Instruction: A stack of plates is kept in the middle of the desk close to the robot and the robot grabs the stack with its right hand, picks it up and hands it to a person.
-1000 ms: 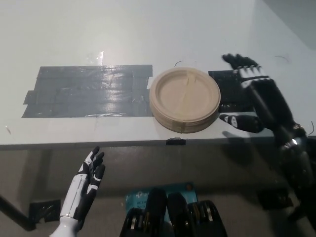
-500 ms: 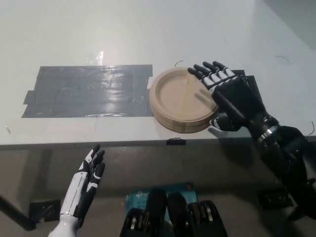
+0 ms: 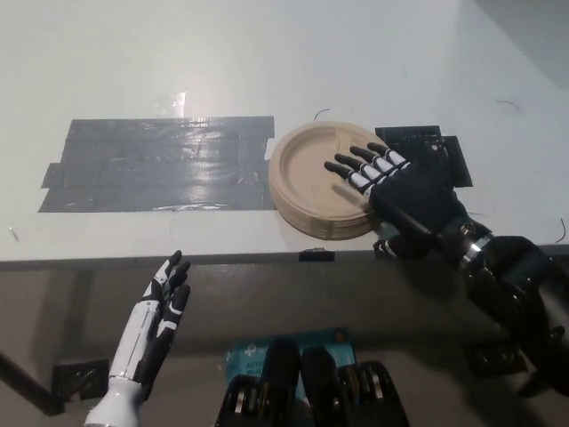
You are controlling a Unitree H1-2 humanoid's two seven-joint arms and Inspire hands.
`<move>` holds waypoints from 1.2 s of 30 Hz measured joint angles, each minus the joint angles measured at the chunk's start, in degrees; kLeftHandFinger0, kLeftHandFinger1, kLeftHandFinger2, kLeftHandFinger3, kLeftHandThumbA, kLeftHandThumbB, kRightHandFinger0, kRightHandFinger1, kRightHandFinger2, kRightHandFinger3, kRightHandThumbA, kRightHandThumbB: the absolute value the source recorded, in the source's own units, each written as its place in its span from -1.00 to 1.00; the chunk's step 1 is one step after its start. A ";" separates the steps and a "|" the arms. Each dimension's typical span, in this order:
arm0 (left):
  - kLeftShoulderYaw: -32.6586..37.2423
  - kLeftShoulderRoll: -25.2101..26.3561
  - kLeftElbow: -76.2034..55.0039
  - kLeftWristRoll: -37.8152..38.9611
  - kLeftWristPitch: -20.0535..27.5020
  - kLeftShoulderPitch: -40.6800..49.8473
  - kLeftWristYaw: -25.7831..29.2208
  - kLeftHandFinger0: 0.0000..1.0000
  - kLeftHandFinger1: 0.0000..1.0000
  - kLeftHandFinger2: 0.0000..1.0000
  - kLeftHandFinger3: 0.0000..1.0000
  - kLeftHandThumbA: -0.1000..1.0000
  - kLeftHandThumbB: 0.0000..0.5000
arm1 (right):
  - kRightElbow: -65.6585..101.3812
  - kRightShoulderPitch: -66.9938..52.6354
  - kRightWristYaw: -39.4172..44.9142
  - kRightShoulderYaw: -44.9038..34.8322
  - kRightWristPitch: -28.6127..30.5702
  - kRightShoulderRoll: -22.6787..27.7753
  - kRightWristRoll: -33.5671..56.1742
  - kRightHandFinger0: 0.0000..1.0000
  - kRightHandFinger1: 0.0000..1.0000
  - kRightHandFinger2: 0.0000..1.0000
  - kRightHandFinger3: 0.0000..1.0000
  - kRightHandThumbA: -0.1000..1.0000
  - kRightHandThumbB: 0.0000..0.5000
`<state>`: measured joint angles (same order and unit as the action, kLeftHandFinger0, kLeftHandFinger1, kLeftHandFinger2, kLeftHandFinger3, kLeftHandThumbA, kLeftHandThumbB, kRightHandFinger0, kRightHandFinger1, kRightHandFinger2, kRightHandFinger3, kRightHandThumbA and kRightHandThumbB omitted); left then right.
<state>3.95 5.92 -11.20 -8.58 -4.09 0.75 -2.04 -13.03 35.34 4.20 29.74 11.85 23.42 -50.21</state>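
The stack of plates (image 3: 322,184) sits on the white desk (image 3: 267,62) near its front edge, roughly in the middle, just right of a wide patch of dark tape (image 3: 160,164) and just left of a smaller dark patch (image 3: 425,147); the plates are tan and round, piled neatly with the top one facing up; the black right hand (image 3: 391,191) lies over the right side of the stack, its fingers (image 3: 356,169) spread and stretched flat across the top plate, pointing toward the left; the thumb hangs below by the desk's front edge, just beside the stack's lower right rim; the hand is spread wide and grips nothing, though whether the fingers touch the top plate cannot be told; the black forearm runs off toward the lower right; the white left hand (image 3: 153,325) rests below the desk edge at the lower left, well apart from the plates, fingers extended and slightly apart, holding nothing.
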 measured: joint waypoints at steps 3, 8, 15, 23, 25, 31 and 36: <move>0.04 0.00 0.00 0.00 -0.07 -0.05 0.00 1.00 1.00 1.00 1.00 0.87 -1.00 | -1.30 0.18 0.18 0.33 0.35 0.00 -0.74 1.00 1.00 1.00 1.00 1.00 1.00; 0.14 0.00 0.00 -0.02 -0.23 -0.38 0.00 1.00 1.00 1.00 1.00 0.87 -1.00 | -2.33 1.07 0.33 0.56 0.61 -0.01 -1.66 1.00 1.00 1.00 1.00 1.00 1.00; 0.21 0.02 0.00 -0.01 -0.63 -0.53 0.00 1.00 1.00 1.00 1.00 0.90 -1.00 | -2.74 1.71 0.32 0.59 0.86 -0.33 -2.84 1.00 1.00 1.00 1.00 1.00 0.99; 0.33 0.06 0.00 -0.01 -0.69 -0.76 0.00 1.00 1.00 1.00 1.00 0.90 -1.00 | -2.75 1.88 0.32 0.11 0.84 -0.61 -3.43 1.00 1.00 1.00 1.00 1.00 1.00; 0.34 0.10 0.00 -0.01 -0.71 -0.89 0.00 1.00 1.00 1.00 1.00 0.90 -1.00 | -2.76 2.18 0.32 -0.23 0.85 -0.69 -3.42 1.00 1.00 1.00 1.00 1.00 1.00; 0.42 0.12 0.00 -0.02 -0.77 -0.93 0.00 1.00 1.00 1.00 1.00 0.89 -1.00 | -2.83 3.12 0.32 -0.84 0.89 -0.69 -3.42 1.00 1.00 1.00 1.00 1.00 1.00; 0.45 0.12 0.00 -0.01 -0.83 -0.93 0.00 1.00 1.00 1.00 1.00 0.84 -1.00 | -3.28 3.13 0.31 -0.83 1.03 -0.74 -3.44 1.00 1.00 1.00 1.00 1.00 1.00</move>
<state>4.41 6.05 -11.20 -8.59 -4.93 -0.18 -2.05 -16.30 38.47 4.51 28.92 12.89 22.68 -53.65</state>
